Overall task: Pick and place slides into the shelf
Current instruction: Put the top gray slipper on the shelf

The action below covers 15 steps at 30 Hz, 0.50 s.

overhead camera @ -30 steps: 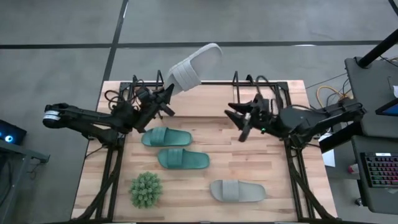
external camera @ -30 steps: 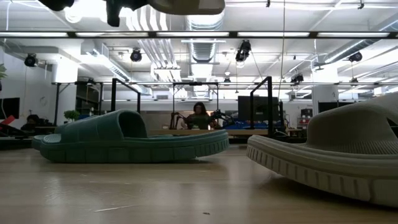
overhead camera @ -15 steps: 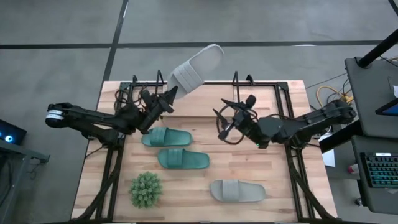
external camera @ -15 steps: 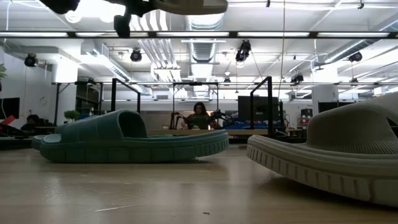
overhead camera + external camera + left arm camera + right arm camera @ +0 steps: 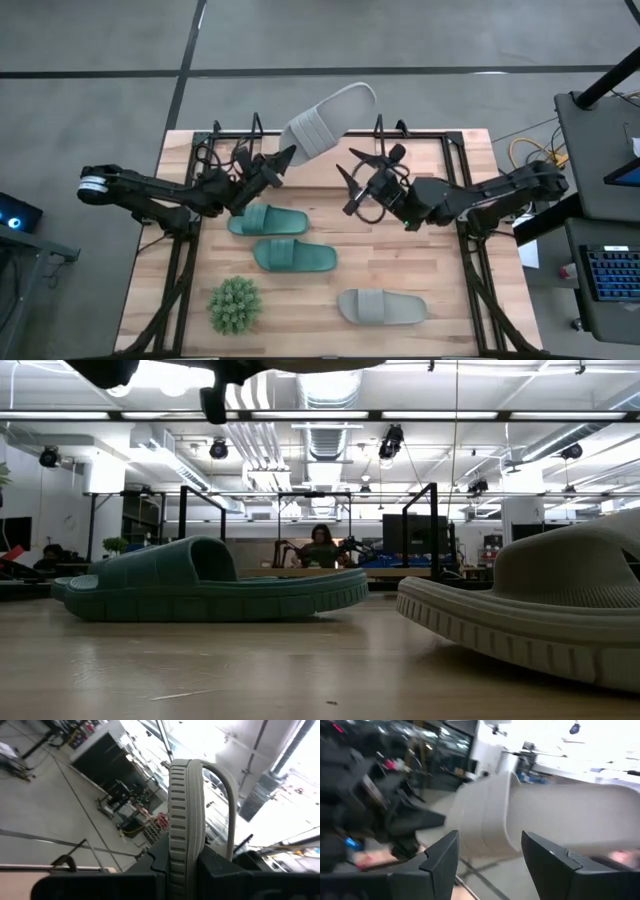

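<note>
Wood-plank worktop [image 5: 400,270] is sitting on grey floor w/ black frame rails round it. High view: my left jaws [image 5: 274,166] are clamping one end of a light grey slide [image 5: 328,118], holding it up over the shelf [image 5: 300,135] at the far edge, long axis running diagonally up and away toward my right side. My right jaws [image 5: 348,190] are standing wide apart, holding nothing, pointing at that slide from just beside and below it; right arm is reaching in high above the worktop, left arm stretched in from the other side. Right is the nearer free one, so I'm judging a handover or steadying comes next. Two teal slides [image 5: 268,219] [image 5: 295,257] are lying flat mid-worktop, a second grey slide [image 5: 380,306] near the front edge, spiky green plant [image 5: 235,305] beside it.

Low view: teal slide [image 5: 210,592] and grey slide [image 5: 530,615] are resting on the worktop; my left arm is only showing as dark shapes at the top; a person is sitting far back in the room.

Left wrist view: raised slide [image 5: 185,820] is standing edge-on betw. my closed left jaws.

Right wrist view: raised slide [image 5: 560,820] is lying straight ahead, sideways across the gap of my open fingers [image 5: 440,857].
</note>
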{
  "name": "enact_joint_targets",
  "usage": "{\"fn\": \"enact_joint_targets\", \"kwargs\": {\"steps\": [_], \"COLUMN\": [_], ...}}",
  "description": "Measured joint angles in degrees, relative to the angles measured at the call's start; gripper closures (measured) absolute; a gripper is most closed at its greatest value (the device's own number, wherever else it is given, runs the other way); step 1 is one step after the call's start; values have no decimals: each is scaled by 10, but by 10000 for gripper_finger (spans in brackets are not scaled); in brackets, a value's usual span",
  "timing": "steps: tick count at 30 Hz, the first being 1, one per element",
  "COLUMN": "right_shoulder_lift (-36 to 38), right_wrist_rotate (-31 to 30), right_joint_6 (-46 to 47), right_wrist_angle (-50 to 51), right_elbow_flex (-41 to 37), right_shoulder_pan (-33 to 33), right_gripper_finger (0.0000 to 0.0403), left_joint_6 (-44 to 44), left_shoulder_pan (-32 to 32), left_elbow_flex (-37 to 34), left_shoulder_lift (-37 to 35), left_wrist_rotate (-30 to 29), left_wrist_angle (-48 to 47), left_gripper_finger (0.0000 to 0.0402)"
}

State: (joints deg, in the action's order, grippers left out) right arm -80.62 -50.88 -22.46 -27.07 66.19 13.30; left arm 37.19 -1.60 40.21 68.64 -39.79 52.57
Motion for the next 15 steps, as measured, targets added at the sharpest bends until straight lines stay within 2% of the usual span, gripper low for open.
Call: {"fn": "enact_joint_targets", "kwargs": {"steps": [3,15], "right_shoulder_lift": [3,-1], "right_wrist_rotate": [32,31], "right_joint_6": [19,10], "right_wrist_angle": [0,2], "right_elbow_flex": [0,0], "right_shoulder_pan": [-9,-19], "right_gripper_finger": [196,198], "left_joint_6": [0,0], "left_shoulder_pan": [0,0], "left_elbow_flex": [0,0], "left_shoulder_lift": [2,6], "left_wrist_rotate": [5,25], "left_wrist_angle": [-1,1], "left_gripper_finger": [387,387]}}
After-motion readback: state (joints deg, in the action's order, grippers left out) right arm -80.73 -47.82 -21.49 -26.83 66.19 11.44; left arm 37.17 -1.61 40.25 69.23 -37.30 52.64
